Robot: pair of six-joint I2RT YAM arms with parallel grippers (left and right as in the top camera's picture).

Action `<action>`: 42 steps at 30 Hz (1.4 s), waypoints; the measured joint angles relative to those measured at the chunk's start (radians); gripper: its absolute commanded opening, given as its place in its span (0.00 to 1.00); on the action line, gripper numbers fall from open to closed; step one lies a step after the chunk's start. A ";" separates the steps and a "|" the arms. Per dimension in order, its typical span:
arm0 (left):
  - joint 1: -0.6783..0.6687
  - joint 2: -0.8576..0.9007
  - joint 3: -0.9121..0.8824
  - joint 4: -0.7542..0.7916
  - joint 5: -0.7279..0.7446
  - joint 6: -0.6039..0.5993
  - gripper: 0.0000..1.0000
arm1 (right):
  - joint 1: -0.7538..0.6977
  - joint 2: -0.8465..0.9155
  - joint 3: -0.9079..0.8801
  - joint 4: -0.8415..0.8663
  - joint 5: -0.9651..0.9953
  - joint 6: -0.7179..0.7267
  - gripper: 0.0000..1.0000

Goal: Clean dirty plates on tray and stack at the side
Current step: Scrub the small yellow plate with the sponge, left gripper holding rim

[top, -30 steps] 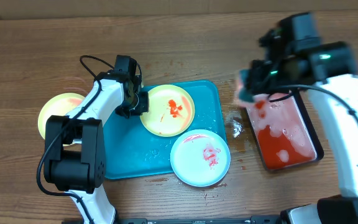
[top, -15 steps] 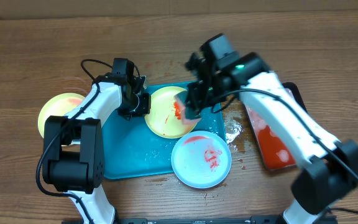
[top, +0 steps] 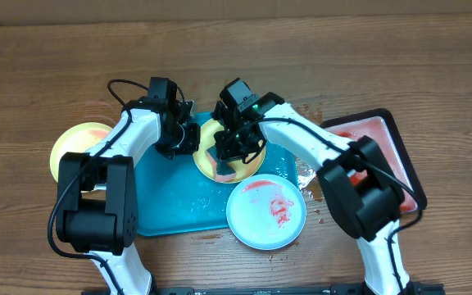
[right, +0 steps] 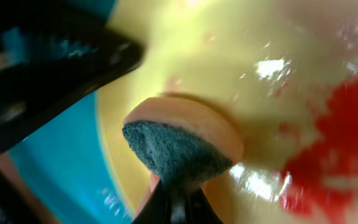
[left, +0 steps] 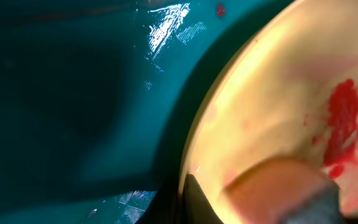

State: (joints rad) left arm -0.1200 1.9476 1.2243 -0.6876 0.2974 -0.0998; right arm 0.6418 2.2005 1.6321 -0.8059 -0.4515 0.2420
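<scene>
The tray (top: pixel 166 197) lies mid-bench, its long side toward the robot. Its left and front parts are bare and wet, which is the widest free room on it. The yellow plate (left: pixel 272 106) sits at the tray's back right, and both arms crowd it.

The left end effector (top: pixel 185 138) is at the plate's left rim with its fingers pressed together. One dark fingertip (left: pixel 191 199) touches the rim. I cannot tell whether the rim is pinched between the fingers.

The right end effector (top: pixel 229 150) is over the plate's middle, pinching a sponge (right: pixel 182 146). The sponge's soft pink face meets the plate just beside a red sauce (right: pixel 334 143) smear. The two end effectors stand near each other, with little room between them above the plate.

The pale plate (top: pixel 265 211), streaked red, overhangs the tray's front right corner, just in front of the yellow plate. The right arm reaches across the tray's right edge above it.

The other yellow plate (top: pixel 76 147) rests on the bench (top: pixel 56 65) left of the tray, partly under the left arm. The black tray (top: pixel 406 160) of red liquid lies to the right, apart from the tray, with splashes on the bench between them.
</scene>
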 measured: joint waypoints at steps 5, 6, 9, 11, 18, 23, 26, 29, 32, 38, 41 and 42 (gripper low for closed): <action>0.000 0.000 -0.001 0.000 0.001 0.000 0.04 | 0.000 0.007 -0.002 0.076 0.056 0.076 0.04; 0.000 0.000 -0.001 0.000 0.002 0.000 0.04 | 0.000 0.010 -0.002 0.085 0.067 0.091 0.04; 0.000 0.000 -0.001 -0.003 0.002 0.000 0.04 | 0.005 0.021 -0.002 0.108 0.098 0.133 0.04; 0.000 0.000 -0.001 -0.003 0.002 0.000 0.04 | 0.013 0.026 -0.002 0.117 0.121 0.154 0.04; 0.000 0.000 -0.002 -0.006 -0.001 0.000 0.05 | 0.059 0.034 0.019 0.077 0.204 0.175 0.04; -0.003 0.000 -0.006 -0.016 0.010 0.003 0.04 | 0.102 0.034 0.042 -0.001 0.317 0.172 0.04; -0.005 0.000 -0.007 -0.019 0.018 0.003 0.05 | 0.125 0.033 0.052 -0.036 0.397 0.172 0.04; -0.005 0.000 -0.008 -0.021 0.025 0.003 0.05 | 0.135 0.032 0.056 -0.049 0.447 0.170 0.04; -0.008 0.000 -0.008 -0.022 0.031 0.003 0.04 | 0.137 0.031 0.056 -0.054 0.488 0.164 0.04; -0.011 0.000 -0.008 -0.023 0.036 0.003 0.04 | 0.140 0.031 0.055 -0.054 0.614 0.157 0.04; -0.011 0.000 -0.008 -0.023 0.037 0.002 0.05 | 0.138 0.032 0.053 -0.055 0.690 0.153 0.04; -0.011 0.000 -0.008 -0.024 0.037 0.002 0.05 | 0.135 0.032 0.051 -0.055 0.718 0.154 0.04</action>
State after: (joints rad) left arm -0.1310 1.9480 1.2160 -0.7113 0.3340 -0.0975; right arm 0.7769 2.2330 1.6829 -0.8604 0.2665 0.3958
